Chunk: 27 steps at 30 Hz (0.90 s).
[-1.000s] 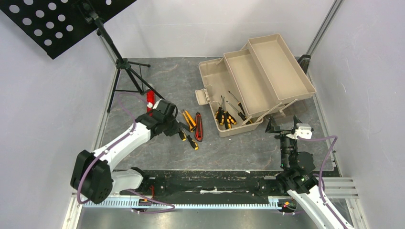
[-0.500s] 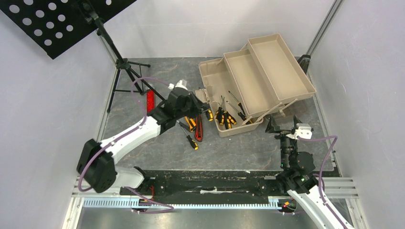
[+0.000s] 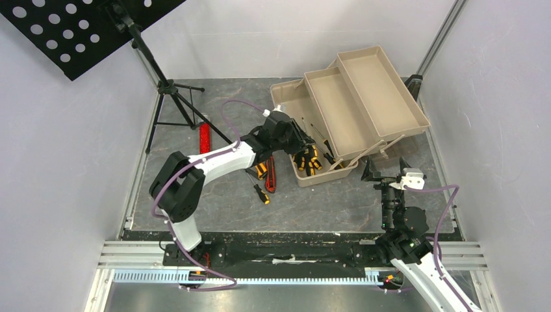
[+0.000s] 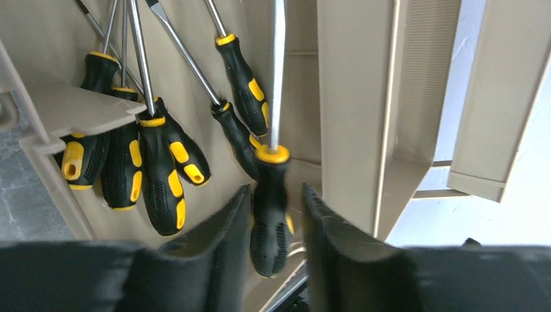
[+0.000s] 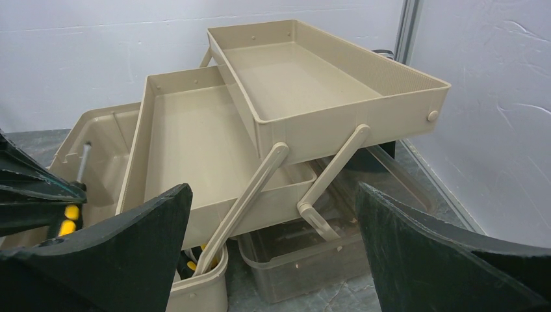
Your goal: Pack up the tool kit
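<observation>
The tan toolbox [image 3: 380,91] stands open at the back right with its trays folded out. Several yellow-and-black screwdrivers [image 4: 149,175] lie in its bottom compartment. My left gripper [image 3: 303,148] hangs over that compartment. In the left wrist view its fingers [image 4: 276,190] stand slightly apart around one screwdriver's handle [image 4: 271,214], with a thin gap at the right finger. On the table lie an orange utility knife [image 3: 260,170], a red utility knife [image 3: 270,177] and one screwdriver [image 3: 260,192]. My right gripper [image 3: 383,174] is wide open and empty in front of the toolbox [image 5: 312,78].
A black tripod music stand [image 3: 166,88] stands at the back left. A plain red bar [image 3: 205,138] lies by its legs. White walls close in both sides and the back. A clear plastic lid or tray [image 5: 305,253] lies under the toolbox trays.
My left arm has swung right from the loose tools on the table to over the toolbox, carrying a screwdriver. The right arm has not moved.
</observation>
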Each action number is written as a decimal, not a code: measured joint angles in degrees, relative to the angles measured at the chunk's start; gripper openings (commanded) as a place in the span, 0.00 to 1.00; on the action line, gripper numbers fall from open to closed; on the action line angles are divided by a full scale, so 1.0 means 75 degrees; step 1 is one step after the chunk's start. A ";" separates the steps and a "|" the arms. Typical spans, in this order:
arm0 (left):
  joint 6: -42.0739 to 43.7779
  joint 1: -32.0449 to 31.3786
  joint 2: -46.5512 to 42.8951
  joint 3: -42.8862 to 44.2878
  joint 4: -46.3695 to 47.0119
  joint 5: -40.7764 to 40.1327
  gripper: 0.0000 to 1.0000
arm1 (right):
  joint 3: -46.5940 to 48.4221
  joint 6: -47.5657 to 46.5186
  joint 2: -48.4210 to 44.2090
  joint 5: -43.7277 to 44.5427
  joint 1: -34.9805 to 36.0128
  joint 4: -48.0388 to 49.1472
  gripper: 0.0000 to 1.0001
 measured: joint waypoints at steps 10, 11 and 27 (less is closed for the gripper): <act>-0.0256 -0.0026 0.0140 0.0015 0.0157 0.0009 0.78 | 0.0000 -0.0009 0.0000 0.0003 0.0000 0.0003 0.98; -0.0251 -0.0026 0.0102 0.0015 0.0108 -0.0041 0.78 | 0.0000 -0.0009 0.0000 0.0003 0.0000 0.0003 0.98; -0.0152 -0.0029 -0.2460 -0.0807 -0.2938 -0.2101 0.72 | 0.0000 -0.0009 0.0000 0.0000 0.0000 0.0003 0.98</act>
